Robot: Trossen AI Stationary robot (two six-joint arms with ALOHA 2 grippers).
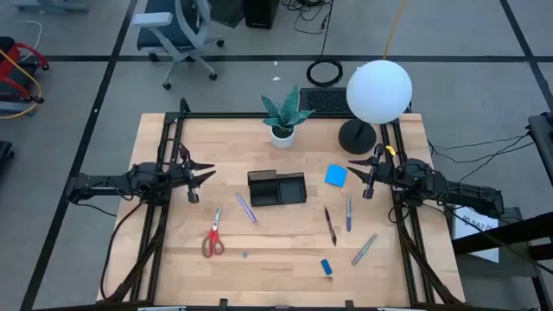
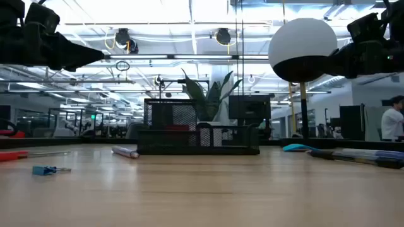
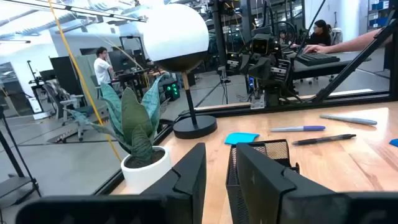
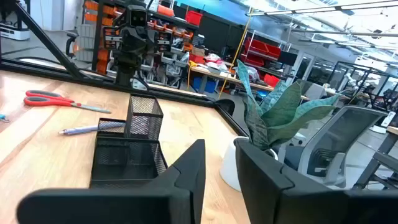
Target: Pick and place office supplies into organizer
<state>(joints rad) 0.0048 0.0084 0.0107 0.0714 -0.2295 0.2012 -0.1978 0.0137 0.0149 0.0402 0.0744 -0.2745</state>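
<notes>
The black mesh organizer (image 1: pixel 276 187) stands mid-table, also in the low view (image 2: pixel 199 135) and both wrist views (image 3: pixel 264 152) (image 4: pixel 127 149). Red-handled scissors (image 1: pixel 212 238) (image 4: pixel 56 99) and a purple pen (image 1: pixel 246 208) (image 4: pixel 81 129) lie to its left. The blue note pad (image 1: pixel 336 176) (image 3: pixel 241 137), a dark pen (image 1: pixel 330 225), a purple pen (image 1: pixel 348 212), a grey pen (image 1: pixel 364 249) and a small blue block (image 1: pixel 327 267) lie to its right. My left gripper (image 1: pixel 203 173) hovers open left of the organizer. My right gripper (image 1: pixel 354 168) hovers open beside the note pad.
A potted green plant (image 1: pixel 282 117) and a white globe lamp (image 1: pixel 378 91) with its round black base (image 1: pixel 356 136) stand near the far edge. A tiny blue clip (image 1: pixel 244 254) (image 2: pixel 47 169) lies near the scissors. People show in the room beyond the table.
</notes>
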